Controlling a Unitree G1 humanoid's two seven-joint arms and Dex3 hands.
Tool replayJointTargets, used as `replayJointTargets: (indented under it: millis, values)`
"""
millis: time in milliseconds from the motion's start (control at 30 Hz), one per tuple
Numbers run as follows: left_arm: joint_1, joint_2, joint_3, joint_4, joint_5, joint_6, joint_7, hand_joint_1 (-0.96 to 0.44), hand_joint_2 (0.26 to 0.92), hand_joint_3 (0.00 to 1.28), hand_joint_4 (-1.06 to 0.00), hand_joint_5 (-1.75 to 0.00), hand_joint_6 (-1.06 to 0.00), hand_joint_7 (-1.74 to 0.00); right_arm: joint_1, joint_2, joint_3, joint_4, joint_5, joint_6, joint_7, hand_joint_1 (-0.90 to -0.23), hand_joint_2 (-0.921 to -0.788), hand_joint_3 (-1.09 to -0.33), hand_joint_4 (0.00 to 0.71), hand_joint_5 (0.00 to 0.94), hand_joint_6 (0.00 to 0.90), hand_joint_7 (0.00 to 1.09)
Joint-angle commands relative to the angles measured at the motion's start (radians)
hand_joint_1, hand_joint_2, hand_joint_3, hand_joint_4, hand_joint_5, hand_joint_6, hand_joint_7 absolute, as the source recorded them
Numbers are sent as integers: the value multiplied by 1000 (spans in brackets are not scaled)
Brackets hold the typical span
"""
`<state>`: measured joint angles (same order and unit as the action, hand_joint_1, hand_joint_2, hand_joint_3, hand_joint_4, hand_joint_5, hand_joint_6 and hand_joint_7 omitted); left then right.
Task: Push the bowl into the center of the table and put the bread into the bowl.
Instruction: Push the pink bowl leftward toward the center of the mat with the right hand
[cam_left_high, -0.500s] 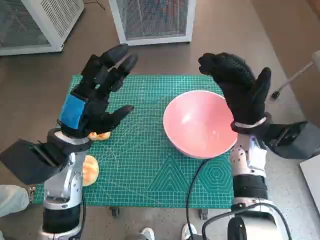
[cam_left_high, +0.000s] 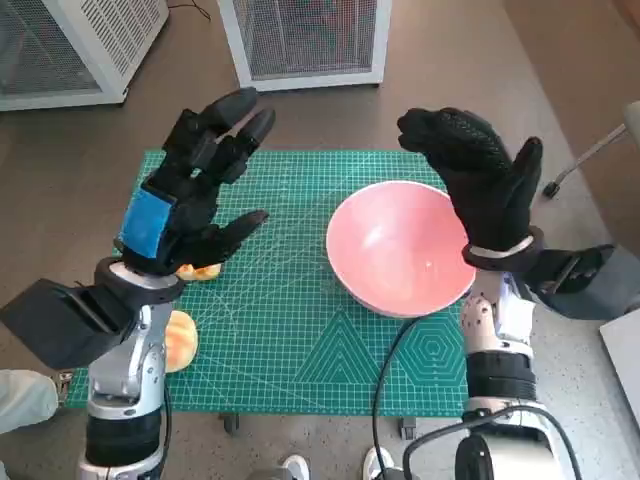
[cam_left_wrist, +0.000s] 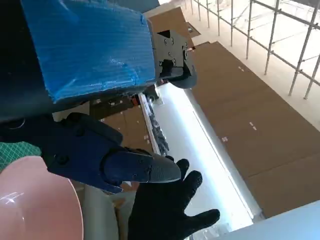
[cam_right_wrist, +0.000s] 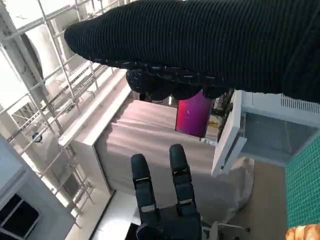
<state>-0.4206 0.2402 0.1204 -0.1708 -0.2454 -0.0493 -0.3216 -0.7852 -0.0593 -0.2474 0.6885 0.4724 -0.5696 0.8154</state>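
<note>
My left hand (cam_left_high: 190, 200), black with blue tape across its back, is raised above the left part of the green gridded cutting mat (cam_left_high: 290, 340) that covers the table, fingers spread apart and holding nothing. My right hand (cam_left_high: 480, 185), in its black knitted glove, stands upright above the far right rim of the round pink plastic bowl (cam_left_high: 395, 250), fingers apart and empty; it does not touch the rim. The bowl sits upright, mouth facing up, on the right half of the mat. A golden-brown bread roll (cam_left_high: 180, 340) lies at the mat's left edge beside my left forearm, partly hidden, so its long axis cannot be judged. A second small piece of golden bread (cam_left_high: 200, 271) shows just under my left hand. Two white mesh-sided cabinets (cam_left_high: 305, 40) stand on the floor beyond the table.
</note>
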Motion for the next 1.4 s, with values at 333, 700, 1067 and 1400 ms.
replayJointTargets:
  millis: [333,700,1067,1400]
  values:
    - [4,4,6,-5,-22,-6,-16,-461,921,217,-319,-5,-48,-613,23,-1,-3,4,6,14,-3,-457,-921,-364,415,2,635,5]
    - [16,9,6,-18,15,-8,6,-466,921,217,-318,-4,-48,-615,16,-44,-51,55,14,-1,-12,-436,-921,-388,406,0,620,0]
    - [31,11,16,-5,19,-39,-4,-491,921,221,-314,-2,-53,-611,-23,-129,-150,313,-12,-78,-139,-413,-921,-422,390,0,572,0]
    - [45,7,13,-16,36,-38,10,-492,921,221,-312,0,-55,-608,-31,-181,-178,513,-75,-96,-303,-395,-921,-441,420,15,585,10]
